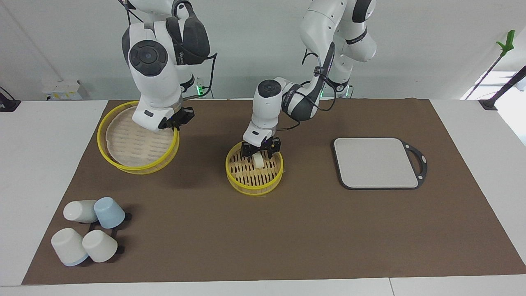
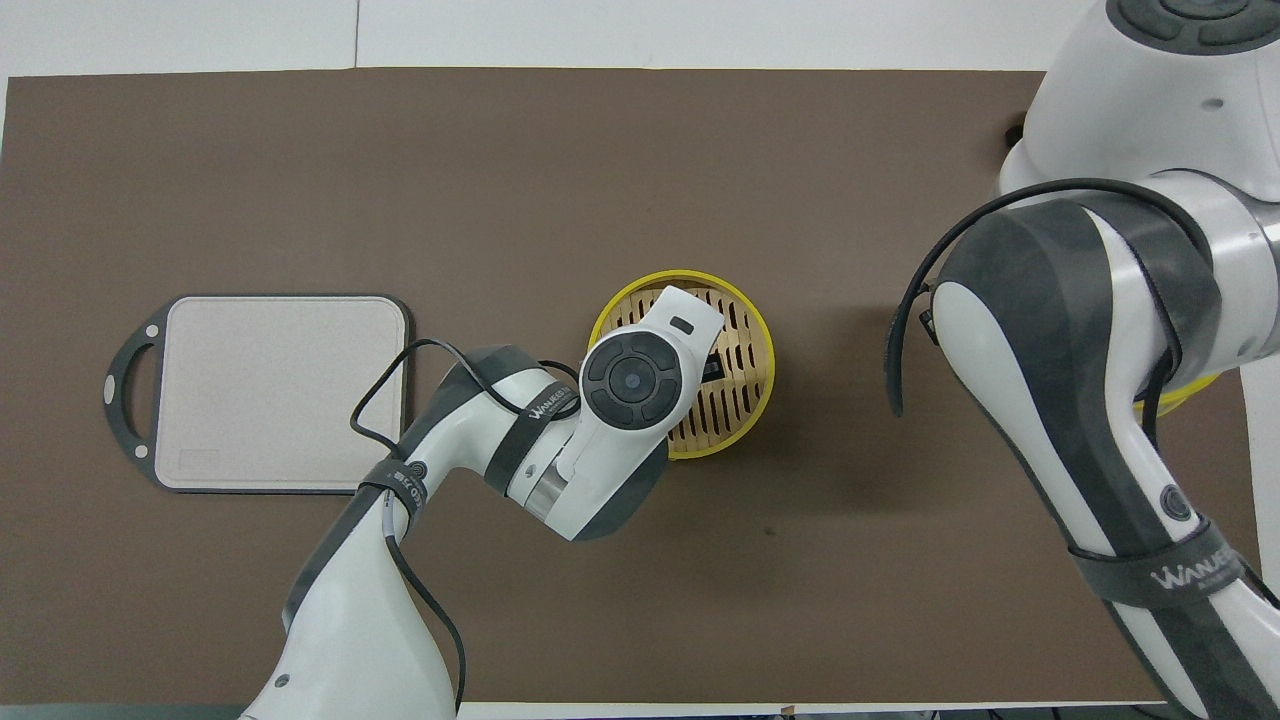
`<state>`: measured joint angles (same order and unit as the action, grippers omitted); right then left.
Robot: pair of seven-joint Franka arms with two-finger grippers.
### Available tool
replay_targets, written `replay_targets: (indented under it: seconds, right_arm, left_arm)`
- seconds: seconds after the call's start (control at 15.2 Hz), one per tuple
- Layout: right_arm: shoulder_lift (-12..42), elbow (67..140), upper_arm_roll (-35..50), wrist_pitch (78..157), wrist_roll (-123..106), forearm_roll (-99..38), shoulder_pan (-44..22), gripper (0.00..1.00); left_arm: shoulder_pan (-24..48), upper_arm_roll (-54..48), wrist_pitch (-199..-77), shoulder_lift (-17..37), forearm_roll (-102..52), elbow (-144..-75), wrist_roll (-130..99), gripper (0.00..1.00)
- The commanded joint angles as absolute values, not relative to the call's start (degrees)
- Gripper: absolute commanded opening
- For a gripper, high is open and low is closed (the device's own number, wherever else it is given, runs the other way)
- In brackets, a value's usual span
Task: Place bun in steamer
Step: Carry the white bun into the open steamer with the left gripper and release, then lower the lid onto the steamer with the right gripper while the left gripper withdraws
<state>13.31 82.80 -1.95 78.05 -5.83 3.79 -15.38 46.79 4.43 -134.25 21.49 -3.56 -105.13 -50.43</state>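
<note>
Left gripper low inside small round yellow-rimmed steamer basket at mid-table, black fingers set either side of small pale cream rounded bun; whether clamped on it or just let go, cannot tell. Bun at or just above beige slatted floor, toward the side nearer the robots. Probably light, soft, easily dented: best pinched gently across its middle, never squeezed hard. Right gripper holding rim of large yellow-rimmed slatted lid, tilted, at the right arm's end. Grey rectangular board toward the left arm's end; white and blue cups farther from the robots.
</note>
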Motion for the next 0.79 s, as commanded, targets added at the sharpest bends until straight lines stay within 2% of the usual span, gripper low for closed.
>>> replay_targets:
  seconds: [0.0,0.26,0.39,0.53,0.72]
  right_arm:
    - [11.2,85.1,-1.1,78.8,-7.3,3.7,-14.7,0.00]
    - [11.2,85.1,-0.5,81.2,-5.3,2.5,-15.7,0.00]
    - [11.3,84.9,-0.5,84.1,4.7,1.3,-23.0,0.00]
    - [12.5,84.1,-0.5,91.0,16.5,-4.6,-28.4,0.00]
    - [19.4,82.8,-0.5,103.9,28.0,-7.2,-36.4,0.00]
  left_arm:
    - [41.7,4.3,-126.6,14.4,-2.6,-105.9,-49.4,1.00]
    - [31.2,4.2,-111.0,4.4,-3.3,-105.4,-38.4,1.00]
    - [24.2,4.3,-104.6,0.5,-3.3,-105.1,-30.4,1.00]
    - [18.2,4.7,-99.6,-2.9,-3.2,-104.5,-23.0,1.00]
    - [11.4,4.7,-92.9,-4.6,-2.5,-102.0,-12.8,1.00]
